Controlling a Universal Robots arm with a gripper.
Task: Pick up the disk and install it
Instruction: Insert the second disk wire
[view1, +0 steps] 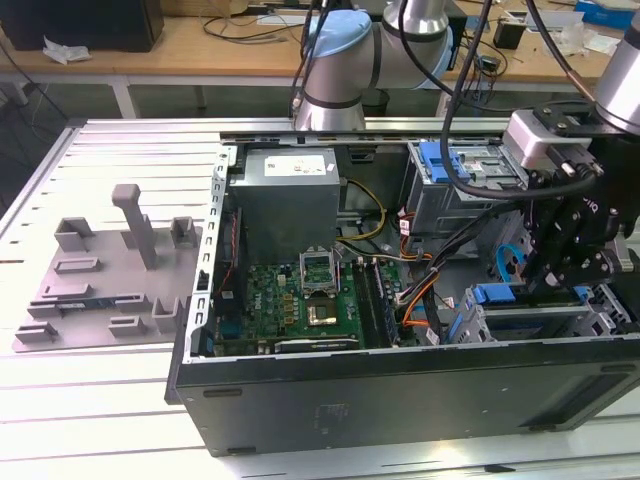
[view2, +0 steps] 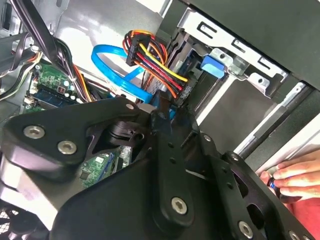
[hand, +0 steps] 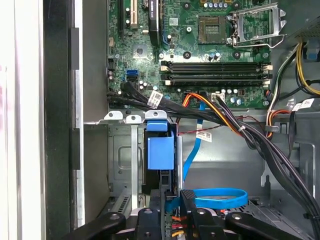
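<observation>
The disk (hand: 161, 150) stands on edge in the lower drive cage (hand: 117, 150) at the case's front corner, its blue carrier end facing the first wrist view and its dark body running back toward the fingers. My gripper (hand: 170, 197) straddles that body, one black finger (hand: 187, 200) on each side, and is still part open. In the exterior view the gripper (view1: 555, 285) hangs low over the cage (view1: 530, 325) at the exterior view's right. In the second wrist view the gripper (view2: 161, 112) points into the case, its black linkage hiding what is between the fingers.
The open computer case (view1: 400, 385) lies on a slatted table. A blue data cable (hand: 220, 197) and black and orange cable bundles (hand: 235, 125) run close by the cage. An upper drive cage with a blue latch (view1: 440, 160) stands behind. A person's hand (view2: 292, 175) rests by the case edge.
</observation>
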